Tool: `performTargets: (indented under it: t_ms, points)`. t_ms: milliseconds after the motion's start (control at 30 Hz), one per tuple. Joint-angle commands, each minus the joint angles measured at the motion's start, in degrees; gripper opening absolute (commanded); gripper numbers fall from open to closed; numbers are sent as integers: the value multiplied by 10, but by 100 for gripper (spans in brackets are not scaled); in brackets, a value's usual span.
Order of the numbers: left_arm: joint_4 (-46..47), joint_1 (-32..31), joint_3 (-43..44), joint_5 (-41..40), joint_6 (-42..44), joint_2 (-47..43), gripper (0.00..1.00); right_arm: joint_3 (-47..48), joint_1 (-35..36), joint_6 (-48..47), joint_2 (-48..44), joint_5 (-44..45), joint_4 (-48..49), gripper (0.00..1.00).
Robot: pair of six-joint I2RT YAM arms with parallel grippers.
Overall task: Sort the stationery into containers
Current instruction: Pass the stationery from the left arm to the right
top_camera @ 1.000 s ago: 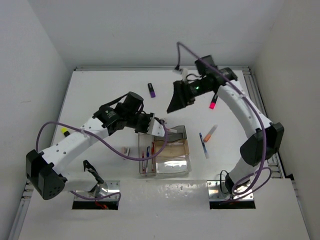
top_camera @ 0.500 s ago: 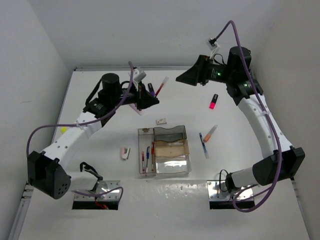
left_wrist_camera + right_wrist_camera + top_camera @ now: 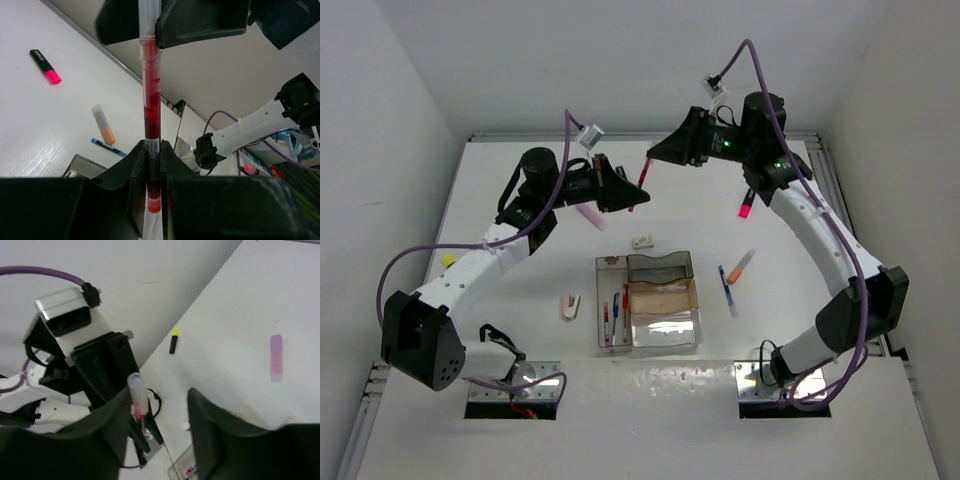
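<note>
My left gripper [image 3: 154, 150] is shut on a red pen [image 3: 151, 100], held in the air above the back of the table [image 3: 520, 330]. The pen [image 3: 640, 183] points up towards my right gripper [image 3: 655, 155]. That gripper [image 3: 159, 395] is open. The pen's clear end [image 3: 136, 390] lies against one of its fingers, with a wide gap to the other. The containers [image 3: 665, 268] stand at the near middle. The long narrow one [image 3: 611, 315] holds red and blue pens.
On the table lie a pink highlighter [image 3: 745, 207], an orange highlighter [image 3: 741, 266], a blue pen [image 3: 728, 290], a white eraser [image 3: 642, 241], a pale pink eraser [image 3: 570, 305], a yellow highlighter [image 3: 448, 262] and a pale purple highlighter [image 3: 276, 361]. Walls close in on three sides.
The left arm went from the trays to the back, lifting the red pen. The right gripper rose to the pen's upper end and its jaws narrowed.
</note>
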Motion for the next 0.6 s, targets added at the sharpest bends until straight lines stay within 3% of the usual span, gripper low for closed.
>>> performTargets:
  t_ms: [0, 67, 233, 367, 400, 433, 500, 533, 567]
  points:
    - [43, -4, 0, 17, -22, -7, 0, 36, 12, 12, 2, 6, 44, 43]
    - [43, -4, -2, 17, -21, -7, 0, 38, 17, 15, 4, 6, 48, 31]
    - [44, -1, -6, 17, -19, -7, 0, 41, 16, 17, 5, 5, 48, 19]
    - [40, 0, -6, 14, -17, -2, 0, 41, 18, 15, 6, 5, 48, 0]
    - [37, 1, -4, 10, -15, -2, 3, 40, 20, 11, 4, 2, 48, 0]
    - [15, 7, 1, 8, -9, -1, 44, 39, 21, 6, 4, 2, 44, 0]
    - [-20, 18, 11, -2, 20, 0, 75, 34, 21, -10, 1, 2, 31, 0]
    - [-44, 36, 17, -11, 50, 0, 100, 28, 22, -17, -1, 2, 22, 0]
    - [-67, 51, 27, -30, 68, 2, 100, 17, 25, -38, -7, 2, 12, 0]
